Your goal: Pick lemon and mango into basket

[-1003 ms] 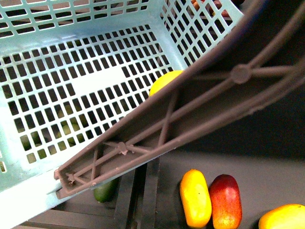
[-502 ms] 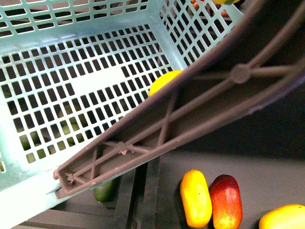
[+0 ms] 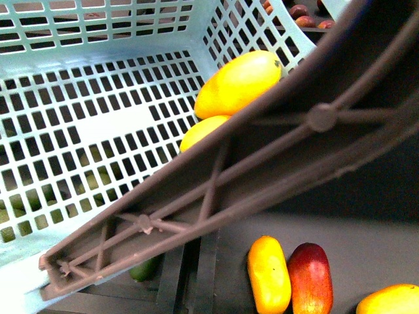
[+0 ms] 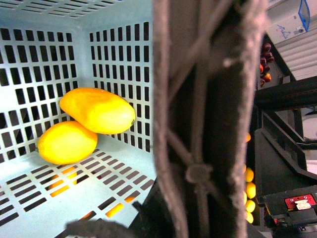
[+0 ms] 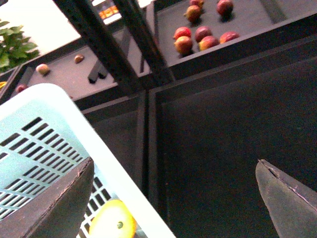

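Fruit shop: dark display trays (image 5: pixel 223 124) of apples (image 5: pixel 202 33), shopping basket (image 3: pixel 118 124).

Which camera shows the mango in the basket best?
The left wrist view: the whole mango shows unobstructed, resting against the lemon in the basket. The front view also shows it, with the handle cutting off its edge. The right wrist view shows just a yellow sliver, unclear which fruit.

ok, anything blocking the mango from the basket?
Nothing visible. The mango already lies inside the basket, against the lemon in a corner. The brown handle only crosses the front and left wrist views. The right pincer is open, empty.
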Controlling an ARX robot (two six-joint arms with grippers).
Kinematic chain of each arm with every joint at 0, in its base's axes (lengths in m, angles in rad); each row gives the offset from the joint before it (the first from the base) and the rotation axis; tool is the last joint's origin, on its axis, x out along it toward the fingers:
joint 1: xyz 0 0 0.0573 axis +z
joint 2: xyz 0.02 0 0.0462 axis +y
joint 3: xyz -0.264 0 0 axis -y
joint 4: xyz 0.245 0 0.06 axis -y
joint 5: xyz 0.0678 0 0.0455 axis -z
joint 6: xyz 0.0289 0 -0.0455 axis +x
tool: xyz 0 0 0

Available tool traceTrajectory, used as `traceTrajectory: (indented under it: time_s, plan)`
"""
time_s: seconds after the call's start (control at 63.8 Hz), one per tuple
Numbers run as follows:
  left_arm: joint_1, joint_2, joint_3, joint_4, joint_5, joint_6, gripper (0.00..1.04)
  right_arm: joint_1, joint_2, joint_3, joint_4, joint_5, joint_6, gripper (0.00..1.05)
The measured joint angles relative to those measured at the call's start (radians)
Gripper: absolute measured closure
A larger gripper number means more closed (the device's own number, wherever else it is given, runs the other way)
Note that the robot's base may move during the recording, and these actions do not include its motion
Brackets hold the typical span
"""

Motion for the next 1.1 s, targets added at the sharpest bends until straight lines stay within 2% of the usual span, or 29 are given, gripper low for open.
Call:
traceTrajectory:
  time_s: [0.063,0.11,0.204,0.486,0.768,0.862,1.097]
  plan:
    - [-0.001,0.0,0.0,0.0,0.0,0.002,1.0,-0.029,-0.038,-0.104,0.22,-0.032,-0.177,0.25]
    - [-0.001,0.0,0.0,0.0,0.002,0.002,1.0,-0.063,-0.084,-0.199,0.317,-0.066,-0.303,0.38]
    - [-0.001,0.0,0.0,0.0,0.0,0.0,1.0,-0.116,-0.157,-0.303,0.347,-0.113,-0.38,0.58]
    - [-0.001,0.0,0.0,0.0,0.0,0.001,1.0,-0.204,-0.293,-0.451,0.354,-0.199,-0.418,1.02]
    - [-0.001,0.0,0.0,0.0,0.001,0.001,1.0,-0.272,-0.441,-0.552,0.307,-0.263,-0.426,1.03]
    - [-0.001,0.0,0.0,0.0,0.0,0.001,1.0,-0.335,-0.484,-0.571,0.282,-0.349,-0.427,1.03]
    - [-0.001,0.0,0.0,0.0,0.0,0.002,1.0,-0.367,-0.579,-0.603,0.224,-0.357,-0.427,1.03]
